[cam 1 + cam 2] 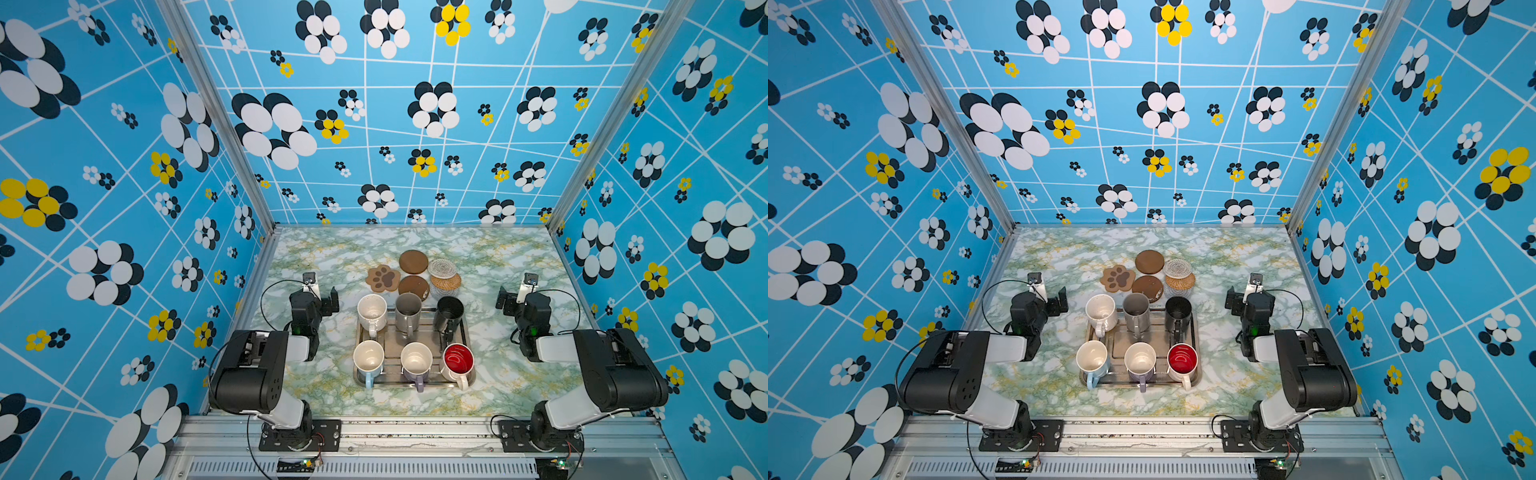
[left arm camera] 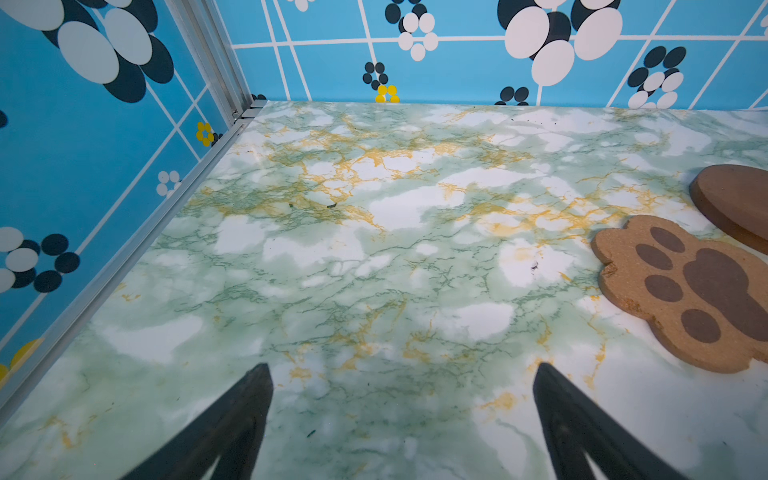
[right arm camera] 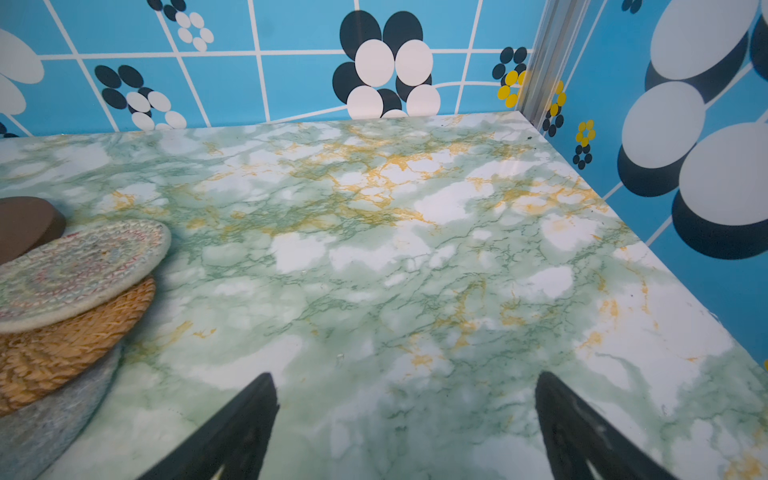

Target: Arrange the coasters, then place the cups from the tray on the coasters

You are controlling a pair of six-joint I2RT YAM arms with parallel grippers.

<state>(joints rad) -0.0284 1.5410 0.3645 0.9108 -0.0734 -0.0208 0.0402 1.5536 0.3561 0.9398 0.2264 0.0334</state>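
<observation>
Coasters (image 1: pixel 412 262) bunched between left claw (image 2: pixel 402 368) and right claw (image 3: pixel 403 374), touching neither.

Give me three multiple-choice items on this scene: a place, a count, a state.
1. Where do the coasters lie? A on the tray; B on the table beyond the tray; C under the cups.
2. How many cups stand on the tray? A four; B five; C six.
3. The left gripper is: A open, empty; B shut on a cup; C shut on a coaster.
1 B: they cluster beyond the tray. 2 C: two rows of three. 3 A: only table shows between its fingers.
</observation>
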